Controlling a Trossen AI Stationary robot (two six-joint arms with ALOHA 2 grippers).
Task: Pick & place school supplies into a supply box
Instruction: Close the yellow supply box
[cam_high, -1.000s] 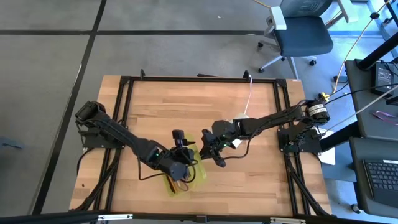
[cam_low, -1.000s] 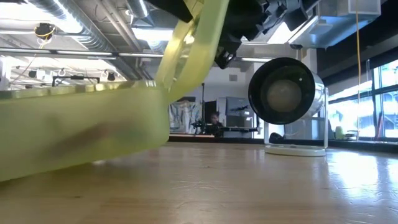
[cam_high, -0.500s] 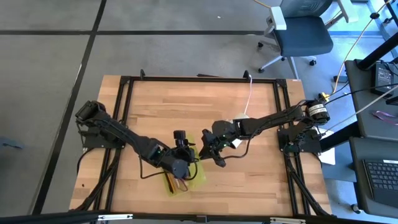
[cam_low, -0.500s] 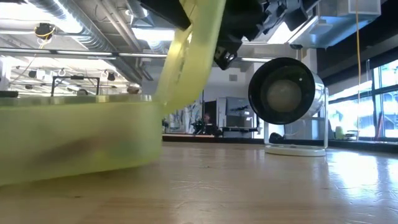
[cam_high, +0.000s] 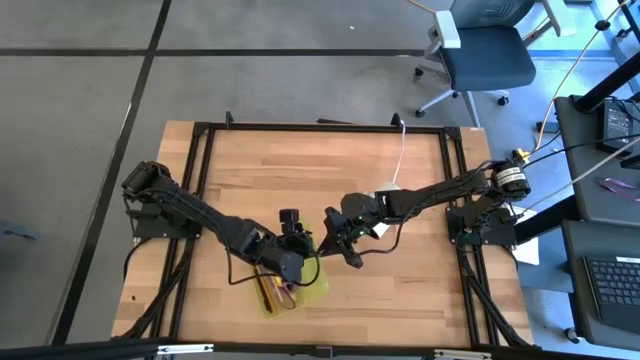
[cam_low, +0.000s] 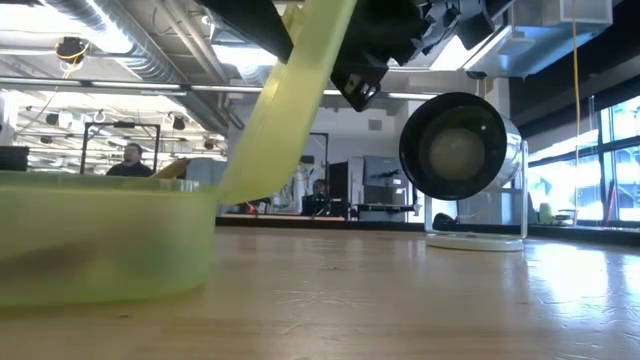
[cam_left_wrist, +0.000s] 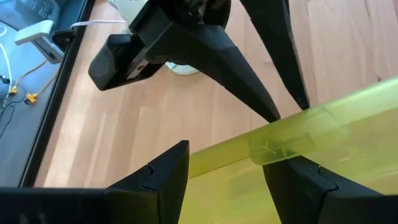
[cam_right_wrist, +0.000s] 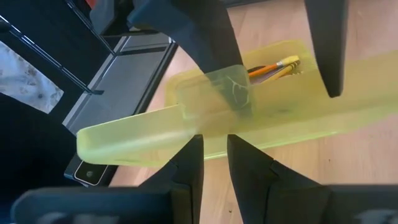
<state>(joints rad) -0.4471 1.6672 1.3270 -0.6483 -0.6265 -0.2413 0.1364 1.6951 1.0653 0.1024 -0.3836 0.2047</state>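
High view: the supply box (cam_high: 290, 291) lies on the wooden table (cam_high: 250, 180) near its front edge, and pens and pencils (cam_high: 274, 293) show through its translucent yellow-green plastic. The left gripper (cam_high: 291, 252) hangs over the box's far end, and the right gripper (cam_high: 338, 243) sits just beside it toward the table's middle. A white cylinder on a cord (cam_high: 384, 193) stands behind the right arm. An office chair (cam_high: 482, 52) is on the floor beyond the table.

Low view: the lid (cam_low: 290, 100) shows as a raised flap, tilted steeply up from the box, whose wall (cam_low: 100, 240) fills the near side. Dark gripper parts sit at the lid's upper end. The cylinder (cam_low: 462, 165) lies on its side in a stand farther back on the table. A person (cam_low: 128, 160) sits in the room behind.

Left wrist view: the left jaws stand apart, with nothing between them, and the lid's edge (cam_left_wrist: 298, 134) crosses in front. The right arm's two fingers (cam_left_wrist: 249, 93) reach that edge.

Right wrist view: the right jaws are slightly apart at the lid's edge, short of its small tab (cam_right_wrist: 217, 93). Past the lid, orange and yellow pencil ends (cam_right_wrist: 280, 66) lie in the box's corner.
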